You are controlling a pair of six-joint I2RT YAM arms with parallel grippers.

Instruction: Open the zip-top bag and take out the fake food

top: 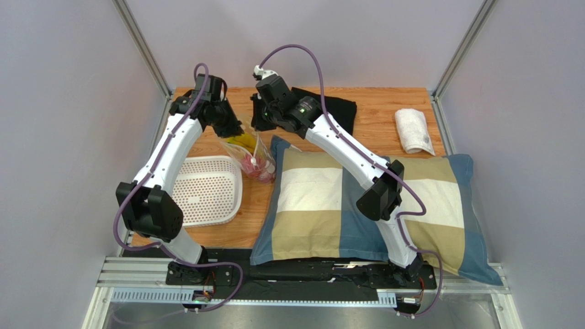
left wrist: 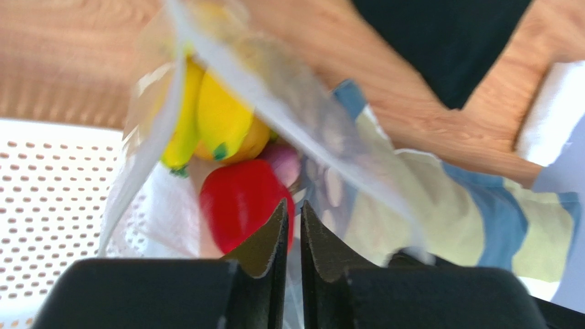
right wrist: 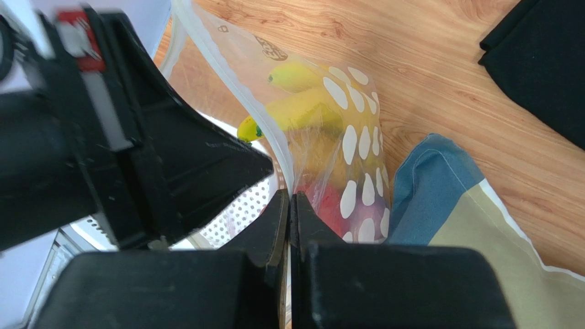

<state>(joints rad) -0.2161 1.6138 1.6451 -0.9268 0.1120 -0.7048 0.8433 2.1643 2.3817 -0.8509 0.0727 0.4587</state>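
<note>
The zip-top bag (top: 253, 156) hangs clear and white-spotted above the wooden table, held up by my right gripper alone. My left gripper (top: 237, 130) is empty at the bag's mouth; in the left wrist view its jaws (left wrist: 293, 204) stand a sliver apart with pale film behind them. My right gripper (top: 259, 123) is shut on one zip rim, which runs into its jaws (right wrist: 290, 195). The fake food lies inside: yellow banana bunch (left wrist: 220, 116), red pepper (left wrist: 237, 205), purplish onion (left wrist: 283, 161), orange fruit (left wrist: 255, 140). The bananas (right wrist: 302, 110) also show through the spotted wall (right wrist: 350, 137).
A white perforated tray (top: 206, 188) sits left of the bag. A large checked pillow (top: 323, 199) covers the table's middle and right. A folded black cloth (top: 336, 110) lies at the back and a rolled white towel (top: 413, 130) at the back right.
</note>
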